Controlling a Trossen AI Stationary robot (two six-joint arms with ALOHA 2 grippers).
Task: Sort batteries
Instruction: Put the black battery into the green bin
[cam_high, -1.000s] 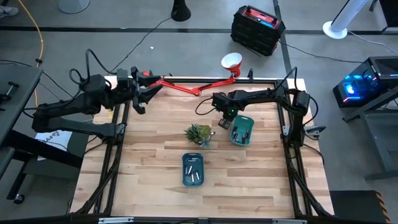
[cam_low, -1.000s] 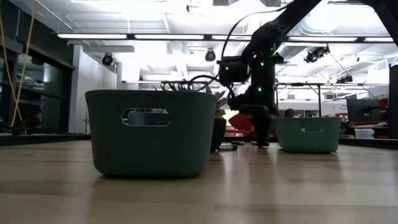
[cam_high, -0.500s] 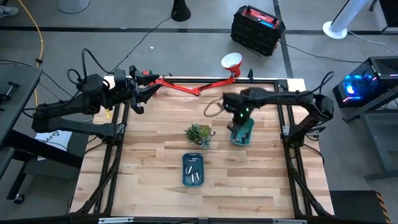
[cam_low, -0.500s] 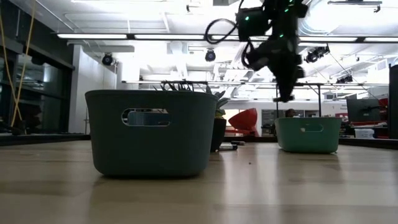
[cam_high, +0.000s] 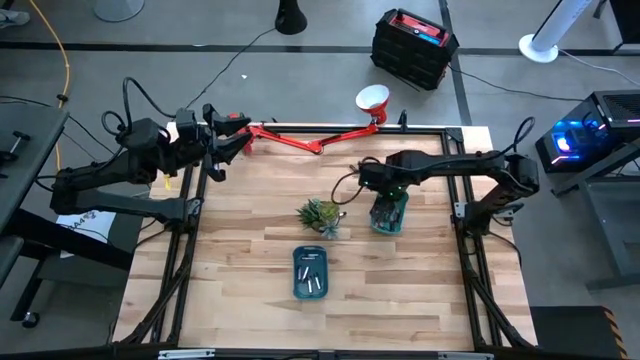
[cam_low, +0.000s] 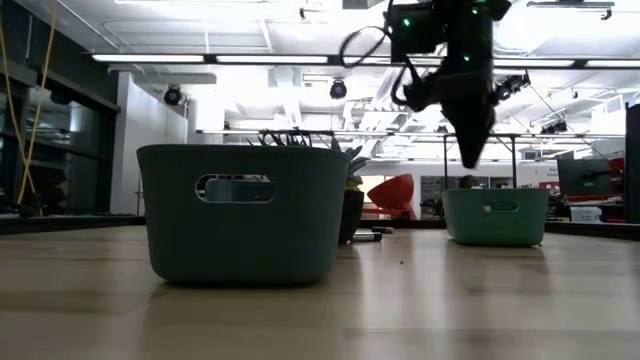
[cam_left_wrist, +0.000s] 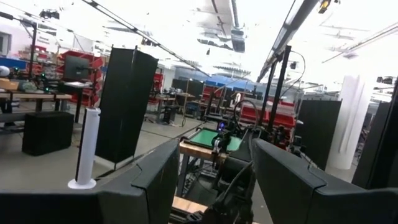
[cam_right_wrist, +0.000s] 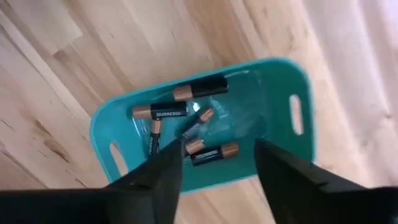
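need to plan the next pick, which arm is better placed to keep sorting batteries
Right. The right gripper hangs open just above the teal tray that holds batteries, near the plant. The left gripper sits at the table's far left corner, aimed out into the room.

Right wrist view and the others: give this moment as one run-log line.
right gripper: open, empty, above small teal plastic tray | tray: black-and-copper batteries inside | left gripper: open, parked at table's far-left edge

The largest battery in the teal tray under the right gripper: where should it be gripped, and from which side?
Judging by the right wrist view, grip the largest battery mid-body across its width, coming straight down: it lies flat, right up against another, in the teal tray. The right gripper is open above.
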